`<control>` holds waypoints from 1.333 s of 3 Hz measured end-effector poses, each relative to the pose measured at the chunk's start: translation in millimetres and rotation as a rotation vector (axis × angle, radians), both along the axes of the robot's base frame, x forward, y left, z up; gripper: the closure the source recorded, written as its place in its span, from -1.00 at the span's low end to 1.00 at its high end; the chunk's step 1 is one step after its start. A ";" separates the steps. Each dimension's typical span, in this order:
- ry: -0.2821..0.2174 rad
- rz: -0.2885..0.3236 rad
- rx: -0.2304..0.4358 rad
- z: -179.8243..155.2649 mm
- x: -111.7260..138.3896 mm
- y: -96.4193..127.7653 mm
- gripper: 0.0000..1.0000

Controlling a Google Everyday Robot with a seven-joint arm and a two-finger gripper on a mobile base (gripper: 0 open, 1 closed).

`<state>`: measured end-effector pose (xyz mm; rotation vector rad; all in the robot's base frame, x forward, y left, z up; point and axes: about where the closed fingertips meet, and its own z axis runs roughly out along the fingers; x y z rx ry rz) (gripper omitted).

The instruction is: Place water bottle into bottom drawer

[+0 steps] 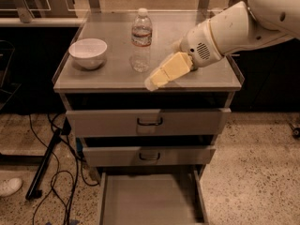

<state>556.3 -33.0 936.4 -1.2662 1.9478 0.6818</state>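
**Gripper beside the bottle**

I see the white bowl at left on the cabinet top. The water bottle stands upright mid-top. The gripper hangs just right of it; its state I cannot tell. Below, the bottom drawer stands open.

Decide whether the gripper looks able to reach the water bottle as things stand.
Probably yes. The gripper hangs beside the water bottle over the cabinet top, with nothing between them; the bowl sits on the bottle's other side.
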 end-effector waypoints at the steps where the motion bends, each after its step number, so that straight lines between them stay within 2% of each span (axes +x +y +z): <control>1: -0.018 -0.011 0.033 -0.4 11.6 11.0 -1.00; 2: -0.096 -0.040 0.119 10.2 61.1 39.6 -1.00; 3: -0.096 -0.040 0.119 10.2 61.1 39.6 -1.00; 4: -0.146 -0.090 0.133 7.0 111.7 34.8 -1.00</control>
